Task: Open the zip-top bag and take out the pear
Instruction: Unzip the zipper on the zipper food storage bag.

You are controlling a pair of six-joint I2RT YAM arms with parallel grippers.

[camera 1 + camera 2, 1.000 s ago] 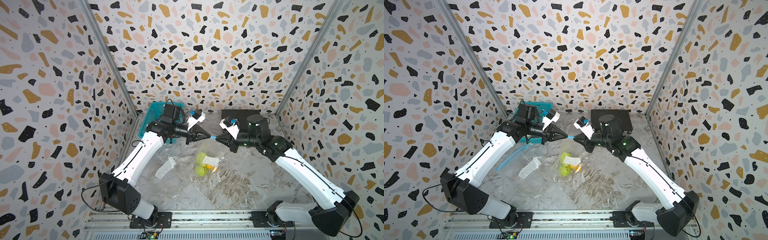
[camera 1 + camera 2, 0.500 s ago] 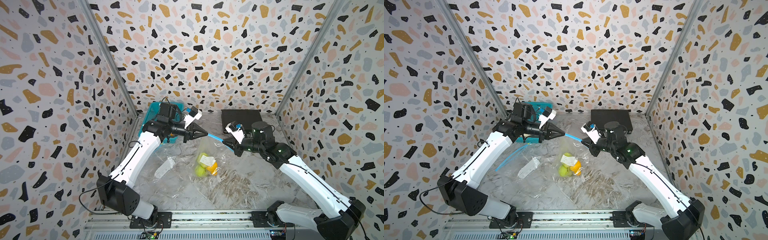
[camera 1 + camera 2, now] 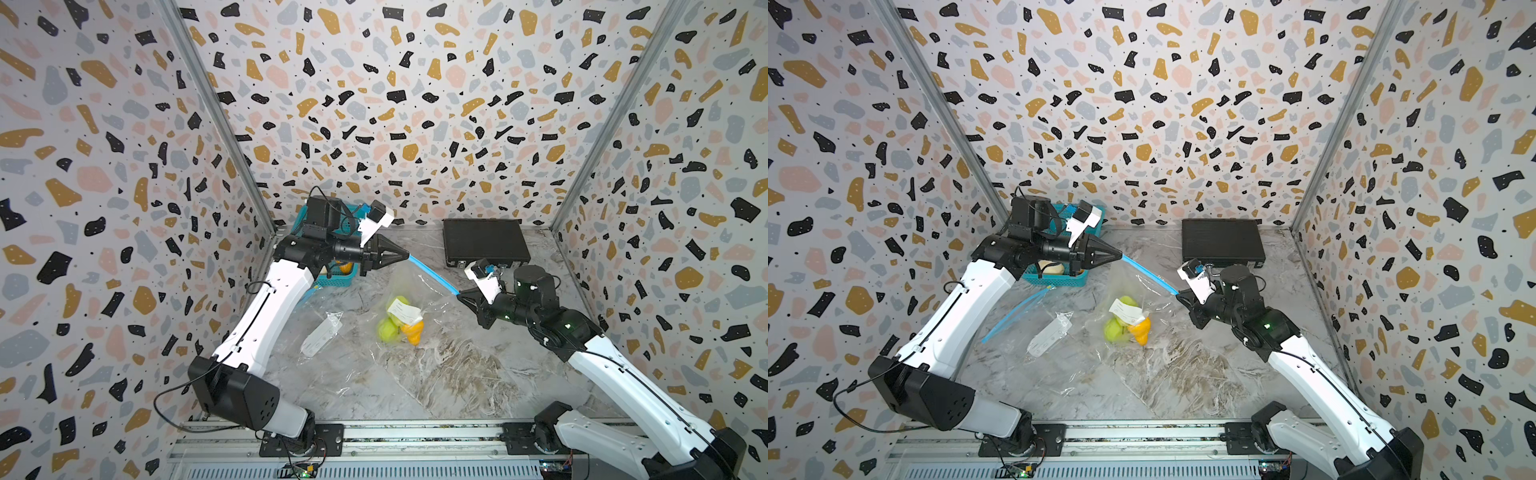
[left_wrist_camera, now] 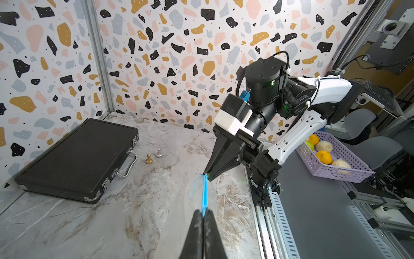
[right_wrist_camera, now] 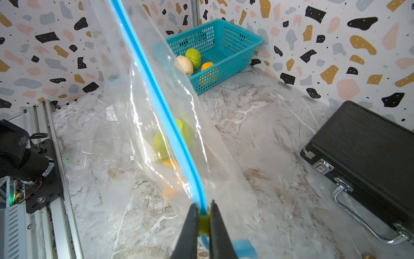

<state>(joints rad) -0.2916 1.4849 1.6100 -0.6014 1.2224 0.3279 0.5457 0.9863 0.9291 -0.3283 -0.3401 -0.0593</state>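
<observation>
Two end effectors clamp one blue zip strip point(image 3: 432, 275): the left end effector point(image 3: 406, 256) and the right end effector point(image 3: 460, 296), each pinched shut on it, lifting the top edge of one clear plastic zip-top bag point(image 3: 419, 291) over the marble worktop point(image 3: 457, 374); inside lie two green pear-like fruits point(image 3: 388, 330) and one orange fruit point(image 3: 413, 334), partly covered by one white label point(image 3: 402, 311), its writing unreadable; one teal mesh basket point(image 3: 336, 282) is half-hidden behind the left arm.

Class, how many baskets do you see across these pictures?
2. A teal basket stands in a back corner of the table. A purple basket sits off the table and shows only in the left wrist view. Others may lie out of view.
</observation>
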